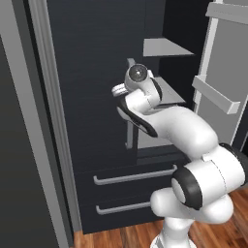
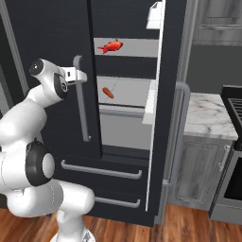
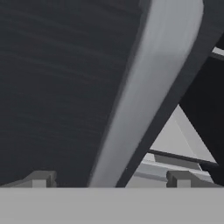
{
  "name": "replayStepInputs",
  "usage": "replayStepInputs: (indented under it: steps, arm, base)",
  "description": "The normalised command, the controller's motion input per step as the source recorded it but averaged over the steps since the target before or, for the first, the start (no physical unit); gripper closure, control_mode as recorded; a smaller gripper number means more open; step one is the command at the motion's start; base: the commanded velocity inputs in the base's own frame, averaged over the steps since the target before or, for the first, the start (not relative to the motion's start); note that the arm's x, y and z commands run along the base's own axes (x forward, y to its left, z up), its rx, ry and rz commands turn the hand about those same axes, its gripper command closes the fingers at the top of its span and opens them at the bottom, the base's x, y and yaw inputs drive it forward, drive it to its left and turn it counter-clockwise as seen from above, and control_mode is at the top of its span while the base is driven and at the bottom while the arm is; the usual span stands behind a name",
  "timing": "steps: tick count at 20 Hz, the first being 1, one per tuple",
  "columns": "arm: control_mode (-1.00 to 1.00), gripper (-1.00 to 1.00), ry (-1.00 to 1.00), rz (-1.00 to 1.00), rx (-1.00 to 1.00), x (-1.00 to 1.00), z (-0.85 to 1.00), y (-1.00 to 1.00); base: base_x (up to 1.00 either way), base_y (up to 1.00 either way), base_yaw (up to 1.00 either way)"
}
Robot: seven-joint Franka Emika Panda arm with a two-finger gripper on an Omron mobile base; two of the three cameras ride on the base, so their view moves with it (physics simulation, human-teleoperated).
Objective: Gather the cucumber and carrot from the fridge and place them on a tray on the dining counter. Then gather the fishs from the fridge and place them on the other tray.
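A kitchen: fridge (image 2: 127,108), marble counter (image 2: 203,113), wood floor (image 2: 189,227).

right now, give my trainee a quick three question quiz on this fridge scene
1. True or false: the gripper is open, with the grey bar handle of the fridge's left door between its fingers.
2. What lies on the upper visible shelf? A) red-orange fish B) green cup C) blue tray
3. Fill in: the small orange carrot lies on the shelf ____ the fish.

Key:
1. True; in the hand view the handle runs up between the two fingertips.
2. A, the red-orange fish.
3. Below.
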Motion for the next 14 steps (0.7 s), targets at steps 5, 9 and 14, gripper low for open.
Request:
replayStepInputs:
  steps: [5, 9, 14]
  arm:
    - [-1.0, -1.0, 0.0, -0.12, 0.06, 0.06, 0.02, 0.04]
    - [-1.0, -1.0, 0.0, -0.09, 0.16, 0.06, 0.11, 0.0]
    - [-1.0, -1.0, 0.0, -0.01, 0.18, 0.31, 0.14, 0.0]
  base:
    - [0.0, 0.0, 0.0]
    - [0.0, 0.0, 0.0]
    - [0.0, 0.0, 0.0]
